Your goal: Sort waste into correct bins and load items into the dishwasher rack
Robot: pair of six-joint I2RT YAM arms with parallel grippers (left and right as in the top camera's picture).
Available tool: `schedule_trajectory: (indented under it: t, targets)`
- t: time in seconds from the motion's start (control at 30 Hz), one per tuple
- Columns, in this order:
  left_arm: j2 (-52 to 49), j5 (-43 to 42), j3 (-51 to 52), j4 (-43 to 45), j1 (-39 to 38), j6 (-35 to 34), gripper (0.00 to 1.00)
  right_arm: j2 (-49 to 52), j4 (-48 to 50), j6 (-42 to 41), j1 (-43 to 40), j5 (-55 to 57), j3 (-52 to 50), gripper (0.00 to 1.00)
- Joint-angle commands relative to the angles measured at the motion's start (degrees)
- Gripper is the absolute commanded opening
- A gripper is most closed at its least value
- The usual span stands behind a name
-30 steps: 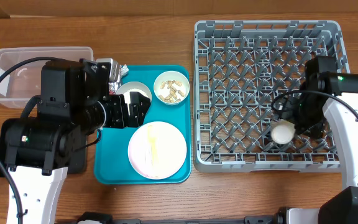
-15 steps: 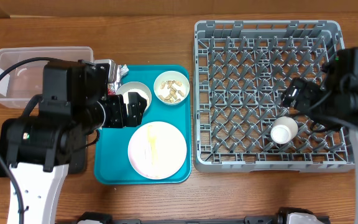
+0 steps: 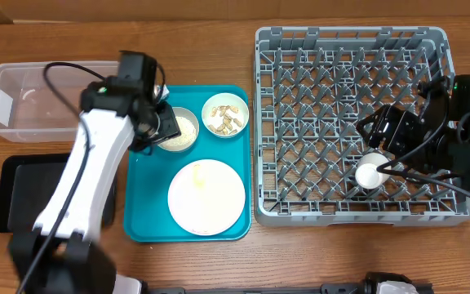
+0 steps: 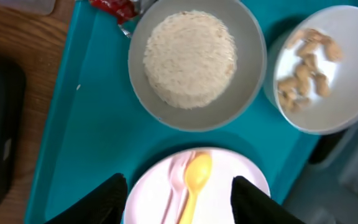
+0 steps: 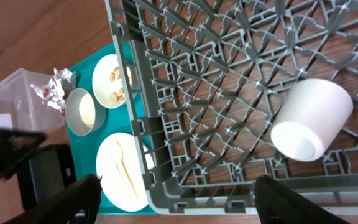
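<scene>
My left gripper is open and empty above the teal tray, next to a white bowl of rice. In the left wrist view its open jaws frame a white plate with the pale yellow utensil on it. That view also shows the rice bowl and a bowl of nut scraps. The foil wrapper lies beside the rice bowl. My right gripper is open over the grey rack, above and apart from the white cup, which lies tilted among the pegs.
The clear tub stands at the back left. The black tray lies in front of it, partly under my left arm. The nut bowl and the plate sit on the teal tray.
My right gripper has let go of the cup and drawn back up. My left arm has come down over the teal tray.
</scene>
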State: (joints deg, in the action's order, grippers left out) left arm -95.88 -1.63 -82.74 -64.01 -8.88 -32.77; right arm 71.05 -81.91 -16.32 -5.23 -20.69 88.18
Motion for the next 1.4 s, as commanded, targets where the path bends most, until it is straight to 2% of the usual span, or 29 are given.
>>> schedule_trajectory:
  t: [0.0,0.13,0.4,0.6,0.77,0.97,1.07,1.2,1.3,1.37]
  targets:
    - [-4.2,2.6,0.4,1.7,0.2,-6.9,0.54,-0.3,-0.4,1.2,-0.2,-0.9,1.1,0.77]
    - [-8.0,2.0,0.4,2.8,0.2,-8.5,0.52,-0.3,-1.4,1.8,-0.2,-0.8,1.1,0.76]
    - [-11.5,6.1,0.4,3.5,0.4,-11.2,0.58,-0.3,-1.4,3.1,-0.2,-0.4,1.1,0.76]
    - [-13.0,5.0,0.4,3.9,0.3,-12.3,0.56,-0.3,-1.6,3.1,-0.2,-0.4,1.1,0.76]
    - [-12.8,5.0,0.4,1.6,0.4,-12.0,0.51,-0.3,-2.0,6.7,1.4,-1.4,1.0,0.77]
    - [-7.7,4.6,-1.0,-4.2,3.0,-9.1,0.51,0.0,1.3,7.2,12.1,-3.0,1.0,0.77]
    - [-1.6,4.0,-3.1,-7.7,5.4,-5.6,0.54,1.1,5.5,3.8,18.7,-1.1,1.0,0.76]
    - [7.5,4.2,-6.0,-11.8,9.0,-2.3,0.62,4.8,10.4,-2.4,27.6,5.3,1.0,0.76]
    - [14.6,4.2,-7.0,-14.5,11.5,-1.6,0.74,9.5,13.5,-5.8,34.2,8.7,1.0,0.76]
    - [18.8,4.2,-7.0,-15.5,12.4,-0.5,0.78,13.1,15.0,-8.2,37.8,11.4,1.0,0.75]
